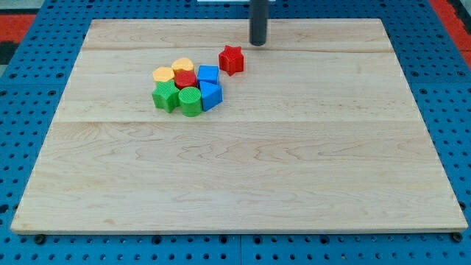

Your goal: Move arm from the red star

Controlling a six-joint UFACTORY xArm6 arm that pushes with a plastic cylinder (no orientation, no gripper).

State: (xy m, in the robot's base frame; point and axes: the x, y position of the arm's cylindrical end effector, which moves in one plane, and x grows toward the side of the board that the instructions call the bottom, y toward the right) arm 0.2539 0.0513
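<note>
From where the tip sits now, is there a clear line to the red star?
Probably yes. My tip sits just toward the view's top right of the red star, apart from it, with bare board between. The block cluster lies on the star's far side, toward the view's left.

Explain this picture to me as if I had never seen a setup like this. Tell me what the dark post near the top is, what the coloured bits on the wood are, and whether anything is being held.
There is one picture, looking down at an angle on a pale wooden board lying on a blue perforated base; where the camera is mounted is not on record. The dark post is a robot arm's tool, a plain rod. My tip, its lower end, slides along the board and pushes blocks. It holds nothing.

The tip stands just to the upper right of the red star, with a small gap between them. To the star's lower left sits a tight cluster: two yellow blocks, a small red block, two blue blocks, a green block and a green cylinder.
</note>
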